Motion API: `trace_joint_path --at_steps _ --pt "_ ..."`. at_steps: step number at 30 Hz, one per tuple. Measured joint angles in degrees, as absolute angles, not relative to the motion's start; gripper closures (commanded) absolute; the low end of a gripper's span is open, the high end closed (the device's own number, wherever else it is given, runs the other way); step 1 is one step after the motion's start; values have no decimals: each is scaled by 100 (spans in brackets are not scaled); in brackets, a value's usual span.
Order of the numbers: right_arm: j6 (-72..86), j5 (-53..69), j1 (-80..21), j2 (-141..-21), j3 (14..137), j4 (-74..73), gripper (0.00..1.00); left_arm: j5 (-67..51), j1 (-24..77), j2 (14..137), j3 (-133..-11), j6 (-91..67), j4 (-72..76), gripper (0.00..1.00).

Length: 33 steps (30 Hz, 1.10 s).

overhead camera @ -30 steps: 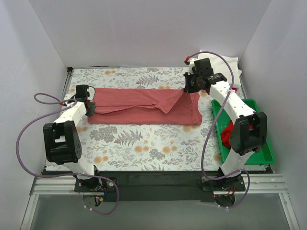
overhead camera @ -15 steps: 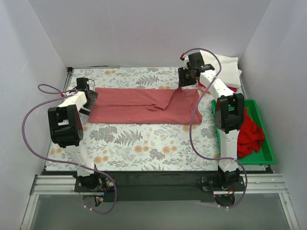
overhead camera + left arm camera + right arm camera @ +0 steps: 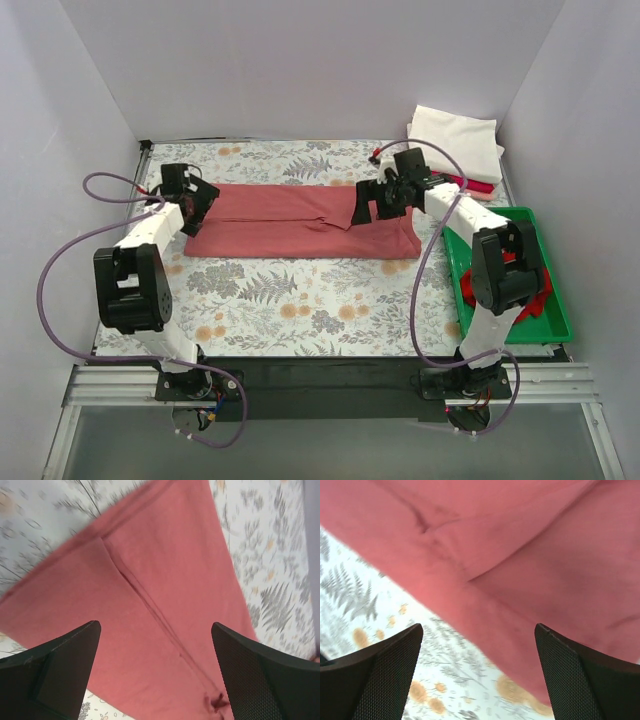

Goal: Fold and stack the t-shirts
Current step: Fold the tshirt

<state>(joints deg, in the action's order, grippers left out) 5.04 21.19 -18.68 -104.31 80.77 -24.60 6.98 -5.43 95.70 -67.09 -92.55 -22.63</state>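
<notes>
Left of green plastic tray [image 3: 558,322]: dusty salmon-red cotton t-shirt [image 3: 290,222] flat on floral table cover [image 3: 300,300], folded into long band, long axis left-right, one end toward tray. Left gripper [image 3: 198,203] over end away from tray, fingers spread, empty. Right gripper [image 3: 372,207] over tray-side end, fingers spread, empty. Bright red t-shirt [image 3: 543,298] crumpled inside tray. White folded t-shirt [image 3: 455,133] behind tray.
</notes>
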Motion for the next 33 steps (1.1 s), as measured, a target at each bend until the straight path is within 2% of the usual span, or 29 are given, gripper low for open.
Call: trace_joint_path --at_steps 5,19,26,33 --pt "801 2606 -2338 -10650 7607 -1885 2 316 -113 9778 -6364 -9002 -1973 7" --pt "1151 2934 -2453 -11743 8007 -1024 2 427 64 10009 -6036 -8748 -1798 5" --pt "1470 2832 -2488 -12344 8742 -464 2 532 89 10007 -5944 -8735 -1728 4" --pt "2169 2705 -2510 -13373 10363 353 2 620 89 9867 -5833 -8739 -1780 4"
